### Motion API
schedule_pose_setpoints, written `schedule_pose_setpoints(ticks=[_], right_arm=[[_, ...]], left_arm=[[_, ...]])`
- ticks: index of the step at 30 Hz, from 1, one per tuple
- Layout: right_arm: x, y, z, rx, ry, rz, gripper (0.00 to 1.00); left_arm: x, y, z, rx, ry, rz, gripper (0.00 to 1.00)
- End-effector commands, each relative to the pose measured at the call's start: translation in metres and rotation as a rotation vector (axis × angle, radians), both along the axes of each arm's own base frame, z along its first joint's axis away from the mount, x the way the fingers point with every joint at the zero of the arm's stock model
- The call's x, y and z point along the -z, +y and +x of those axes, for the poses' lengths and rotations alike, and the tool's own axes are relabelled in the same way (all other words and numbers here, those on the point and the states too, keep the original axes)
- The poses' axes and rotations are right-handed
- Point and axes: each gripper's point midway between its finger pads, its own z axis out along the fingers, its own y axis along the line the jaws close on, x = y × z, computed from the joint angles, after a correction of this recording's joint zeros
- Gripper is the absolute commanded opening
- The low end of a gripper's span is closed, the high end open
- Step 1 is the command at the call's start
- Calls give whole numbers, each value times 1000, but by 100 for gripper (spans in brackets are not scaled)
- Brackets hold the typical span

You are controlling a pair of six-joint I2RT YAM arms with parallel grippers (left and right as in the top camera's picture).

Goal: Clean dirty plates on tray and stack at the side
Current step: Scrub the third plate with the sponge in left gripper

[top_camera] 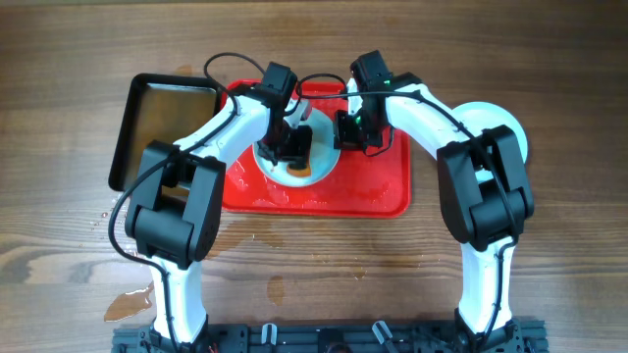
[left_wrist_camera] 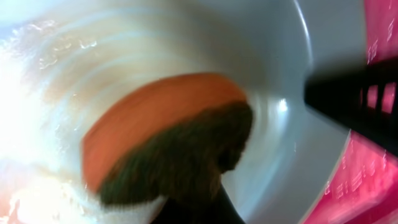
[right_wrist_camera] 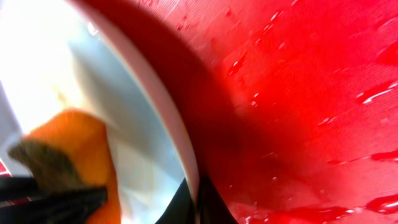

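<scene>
One pale plate (top_camera: 324, 165) lies on the wet red tray (top_camera: 378, 191). My left gripper (top_camera: 292, 147) is shut on an orange sponge with a dark green scrub side (top_camera: 302, 170) and presses it into the plate. In the left wrist view the sponge (left_wrist_camera: 168, 143) covers only part of the plate's bowl (left_wrist_camera: 298, 155). My right gripper (top_camera: 345, 132) is shut on the plate's right rim. In the right wrist view its fingers (right_wrist_camera: 196, 202) pinch the rim, with plate (right_wrist_camera: 143, 106), sponge (right_wrist_camera: 81, 143) and tray (right_wrist_camera: 298, 93) around them. Another pale plate (top_camera: 512, 127) lies on the table right of the tray, partly under the right arm.
A smaller black tray (top_camera: 162, 118) lies against the red tray's left side. Water puddles (top_camera: 132, 304) sit on the wooden table at the front left. Water drops cover the red tray.
</scene>
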Motion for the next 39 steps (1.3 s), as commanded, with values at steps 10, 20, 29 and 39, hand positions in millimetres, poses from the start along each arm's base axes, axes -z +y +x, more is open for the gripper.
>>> schedule_pose_setpoints(ticks=[10,20,29,39], right_arm=[[12,4,-10,-10,44,11,4],[12,5,-8,1,40,14,4],[12,4,-8,3,41,12,4],[12,4,-8,9,44,11,5]], left_arm=[[25,107,20,-508,-131,588,4],[34,67,-27,-9,61,433,4],[25,-2,-38,262,66,28,4],[23,2,36,-52,-162,98,4]])
